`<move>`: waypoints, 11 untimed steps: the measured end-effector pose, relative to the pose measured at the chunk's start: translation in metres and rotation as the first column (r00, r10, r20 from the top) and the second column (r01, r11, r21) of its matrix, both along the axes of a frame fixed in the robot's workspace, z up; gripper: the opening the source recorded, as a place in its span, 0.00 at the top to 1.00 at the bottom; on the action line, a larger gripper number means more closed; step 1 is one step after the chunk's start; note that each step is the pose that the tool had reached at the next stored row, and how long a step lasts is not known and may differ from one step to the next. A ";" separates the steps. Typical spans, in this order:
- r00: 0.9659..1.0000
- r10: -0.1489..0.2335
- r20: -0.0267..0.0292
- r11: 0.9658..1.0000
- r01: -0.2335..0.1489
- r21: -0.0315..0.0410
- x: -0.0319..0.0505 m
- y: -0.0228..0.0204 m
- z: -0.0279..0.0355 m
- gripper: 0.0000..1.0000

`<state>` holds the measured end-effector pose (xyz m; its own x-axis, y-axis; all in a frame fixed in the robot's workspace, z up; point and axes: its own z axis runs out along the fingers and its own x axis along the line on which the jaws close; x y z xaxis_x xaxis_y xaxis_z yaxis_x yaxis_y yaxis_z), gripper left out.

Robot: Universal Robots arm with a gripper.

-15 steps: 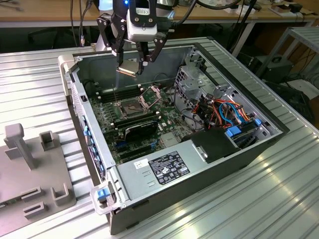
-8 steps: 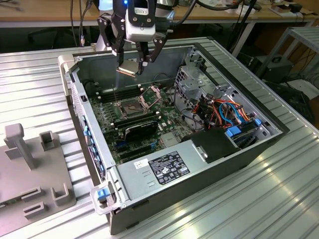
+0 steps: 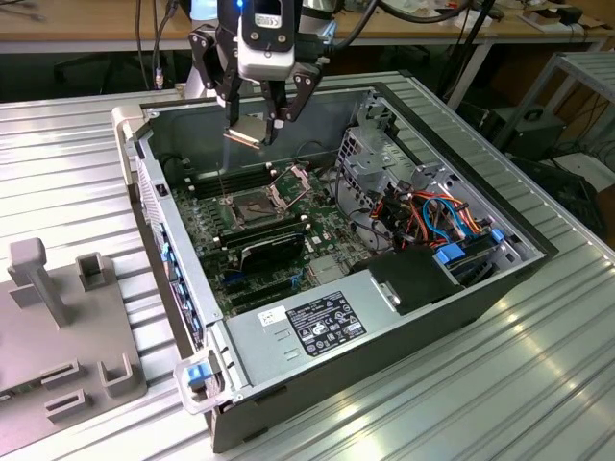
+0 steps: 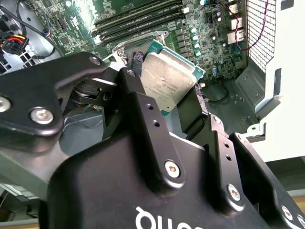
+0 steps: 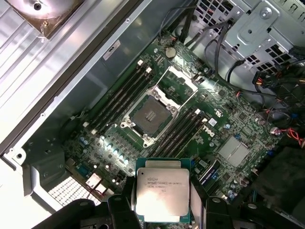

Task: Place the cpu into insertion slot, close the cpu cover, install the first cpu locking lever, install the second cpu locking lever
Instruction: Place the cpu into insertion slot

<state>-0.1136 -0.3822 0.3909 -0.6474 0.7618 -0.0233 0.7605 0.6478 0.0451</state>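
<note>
At the exterior view's left, the grey fixture block (image 3: 58, 317) sits on the ribbed table (image 3: 58, 144), well apart from me, so no worry there. Next comes the case wall (image 3: 152, 206). If I drift that way while low, my linkage could clip its top edge.

Centre: my gripper (image 3: 255, 123) hangs over the open case w/ jaws clamped on the cpu (image 3: 246, 134) by two opposite edges. The first wrist view shows the cpu (image 5: 163, 194) metal top up, w/ my fingers (image 5: 121, 210) flanking it. It's in the air, well above the board and, as far as I can judge, not yet over the insertion slot (image 3: 252, 206). It also looks tilted in the exterior view.

Risk 1, imo: the cpu goes in crooked or w/ the wrong corner orientation, and that bends pins in the insertion slot (image 5: 151, 116). Risk 2: it's only a thin edge grip, so a slip could drop it onto the pins or the memory sticks (image 5: 119, 100).

Just right of the insertion slot, the cpu cover (image 3: 293, 181) stands open. I can't make out the levers. The cpu cover is close beside the insertion slot, so my fingers could knock it down early.

Far right: the cables (image 3: 437, 216) are well apart, so low risk.
</note>
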 end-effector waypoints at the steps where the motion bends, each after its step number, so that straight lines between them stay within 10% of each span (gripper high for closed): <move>1: 1.000 -0.005 0.000 1.000 0.005 0.000 0.0000 0.0000 0.0000 0.45; 11: 0.998 -0.058 0.000 0.998 0.058 0.000 0.0000 0.0001 0.0000 0.45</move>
